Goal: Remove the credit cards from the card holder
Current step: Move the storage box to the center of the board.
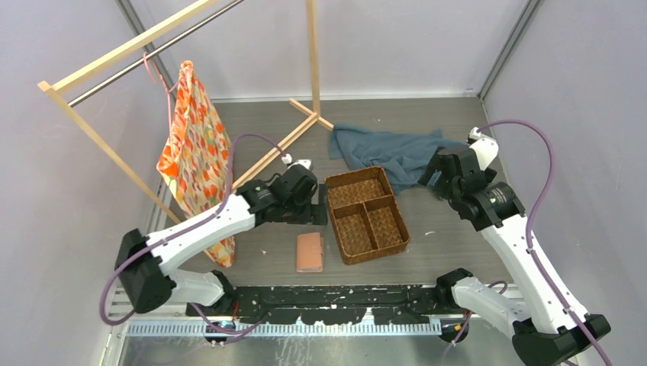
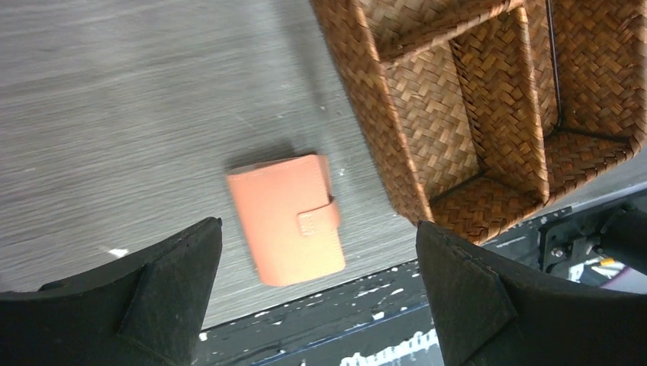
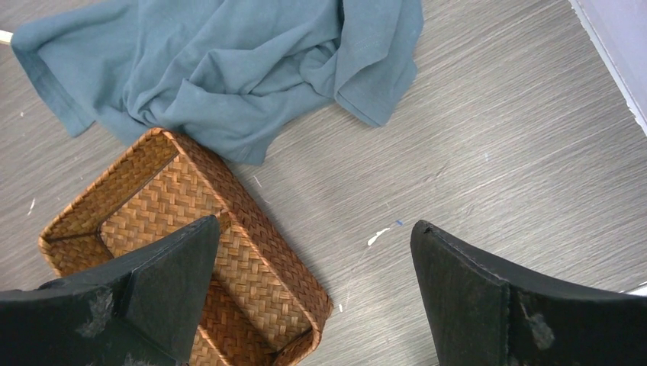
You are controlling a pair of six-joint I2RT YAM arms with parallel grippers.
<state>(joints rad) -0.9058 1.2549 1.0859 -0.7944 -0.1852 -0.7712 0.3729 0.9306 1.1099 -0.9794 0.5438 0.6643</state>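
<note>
The salmon-pink card holder [image 1: 309, 252] lies closed on the grey table, just left of the woven basket, its snap tab fastened. In the left wrist view the card holder [image 2: 286, 219] lies flat below and between my open fingers. My left gripper [image 1: 314, 207] hovers above and behind it, open and empty. My right gripper [image 1: 429, 177] is open and empty over the table right of the basket, near the blue cloth. No credit cards show; they are hidden inside the closed holder or out of view.
A brown woven three-compartment basket [image 1: 366, 215] stands mid-table, empty; it also shows in the left wrist view [image 2: 465, 99] and the right wrist view [image 3: 191, 221]. A crumpled blue cloth [image 1: 393, 149] lies behind it. A wooden rack [image 1: 252, 164] with a patterned bag [image 1: 197, 152] stands at the left.
</note>
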